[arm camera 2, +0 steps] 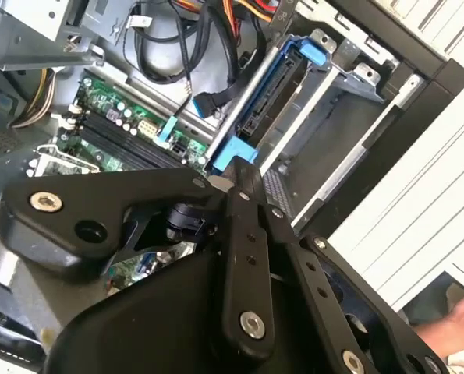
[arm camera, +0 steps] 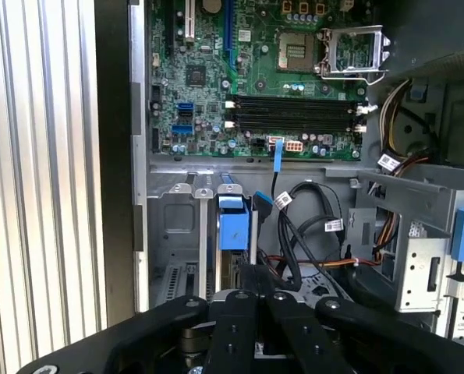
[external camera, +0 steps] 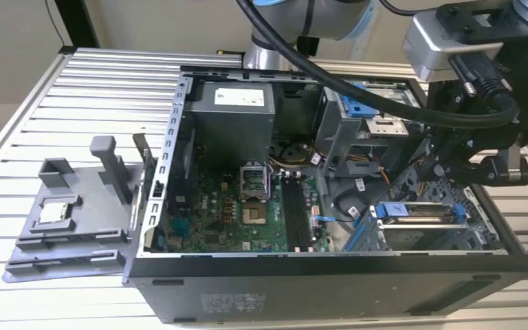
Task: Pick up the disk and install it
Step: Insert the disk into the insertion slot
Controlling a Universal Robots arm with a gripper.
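Slatted bench carries an open computer case; the disk sits slotted in the case's drive cage. The hand, pressed closed, hovers above the disk's blue frame, clear of it.

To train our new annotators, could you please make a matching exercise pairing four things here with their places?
Things: 1 the disk; 2 small square chip; 3 grey box with white sticker; 4 gripper.
Places: A on the grey tray outside the case; B above the motherboard in the exterior view; C in the drive cage; D in the air above the drive cage.
Pairs: 1-C, 2-A, 3-B, 4-D.
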